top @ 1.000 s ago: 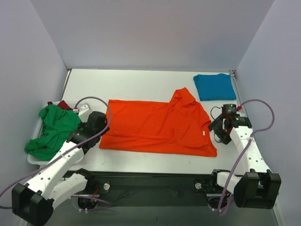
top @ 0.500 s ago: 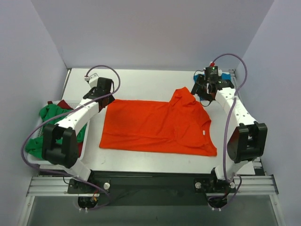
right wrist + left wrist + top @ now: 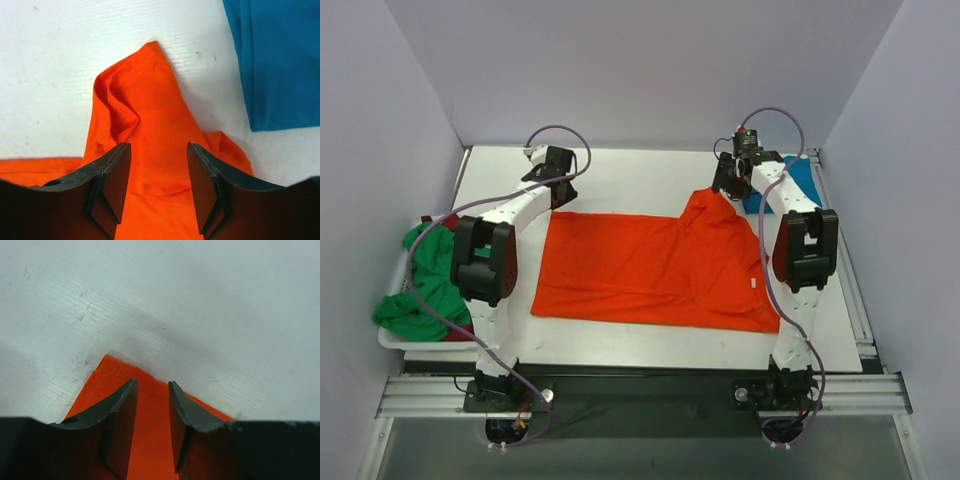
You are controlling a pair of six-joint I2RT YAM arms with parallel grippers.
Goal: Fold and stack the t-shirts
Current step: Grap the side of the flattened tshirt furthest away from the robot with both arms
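Observation:
A bright orange-red t-shirt [image 3: 650,265] lies spread flat in the middle of the table. My left gripper [image 3: 556,200] is at its far left corner, partly shut, with both fingers straddling that corner [image 3: 115,367] low over the cloth. My right gripper [image 3: 723,188] is at the rumpled far right sleeve [image 3: 135,95], open, with orange cloth lying between its fingers [image 3: 112,170]. A folded teal blue t-shirt [image 3: 802,180] lies at the far right, partly behind the right arm, and shows in the right wrist view as the teal shirt [image 3: 275,60].
A white basket [image 3: 390,335] at the left edge holds a crumpled green t-shirt [image 3: 430,275] and a bit of dark red cloth [image 3: 450,222]. Walls close in the table at the back and both sides.
Both arms have reached from the near side of the shirt out to its far edge, left to the corner, right to the sleeve. Both pairs of jaws have narrowed.

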